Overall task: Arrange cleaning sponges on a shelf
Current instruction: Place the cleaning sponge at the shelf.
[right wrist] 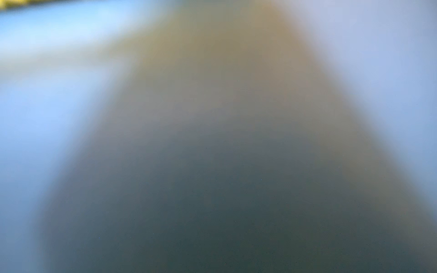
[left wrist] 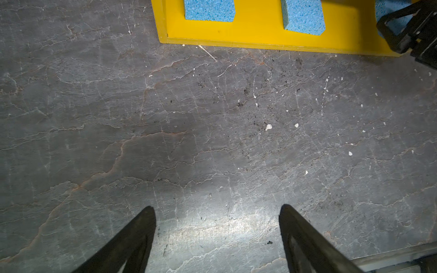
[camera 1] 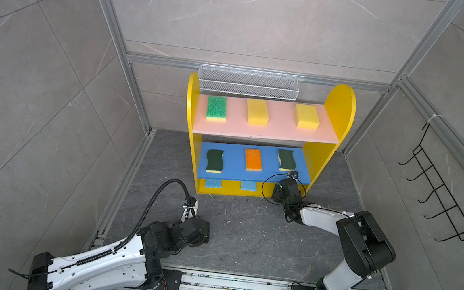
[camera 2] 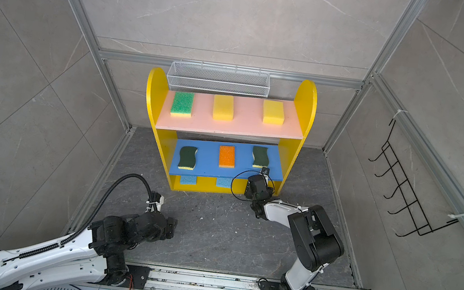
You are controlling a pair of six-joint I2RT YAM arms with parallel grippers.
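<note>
The shelf (camera 1: 341, 105) carries a green-topped sponge (camera 1: 216, 107) and two yellow blocks (camera 1: 257, 111) (camera 1: 306, 116) on its pink board. On the blue board lie a dark-green wavy sponge (camera 1: 214, 161), an orange one (camera 1: 253, 159) and another dark-green one (camera 1: 286, 160). Two light-blue sponges (left wrist: 209, 10) (left wrist: 303, 16) rest on the yellow base. A third (left wrist: 382, 7) is half hidden by a finger (left wrist: 382, 24) of my right gripper, which reaches under the blue board. The right wrist view is all blur. My left gripper (left wrist: 218, 207) hangs open over bare floor.
A white wire mesh basket (camera 1: 247, 83) hangs behind the shelf. A black wire hook rack (camera 1: 441, 192) is on the right wall. Aluminium posts frame the grey slate floor (camera 1: 243, 237), and a rail (camera 1: 237, 285) runs along the front.
</note>
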